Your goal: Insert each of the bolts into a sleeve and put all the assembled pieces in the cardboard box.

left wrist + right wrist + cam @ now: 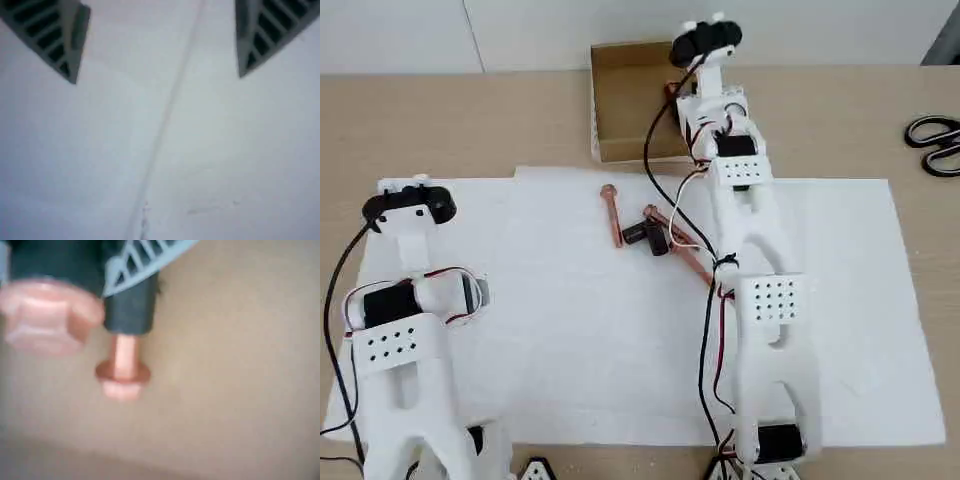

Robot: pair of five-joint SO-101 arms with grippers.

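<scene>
My right gripper (682, 92) hangs over the cardboard box (625, 100) at the back of the table. It is shut on an assembled piece, a black sleeve with a copper bolt head (45, 315) sticking out. A second assembled piece (125, 340) lies on the box floor just beyond. On the white foam sheet (570, 330) lie three loose copper bolts and two black sleeves (645, 237) close together. My left gripper (157, 77) is open above bare foam at the sheet's left edge, far from the parts.
Black-handled scissors (935, 140) lie on the wooden table at the far right. The right arm's cables (665, 190) cross over the loose parts. The foam's middle and left part offer free room.
</scene>
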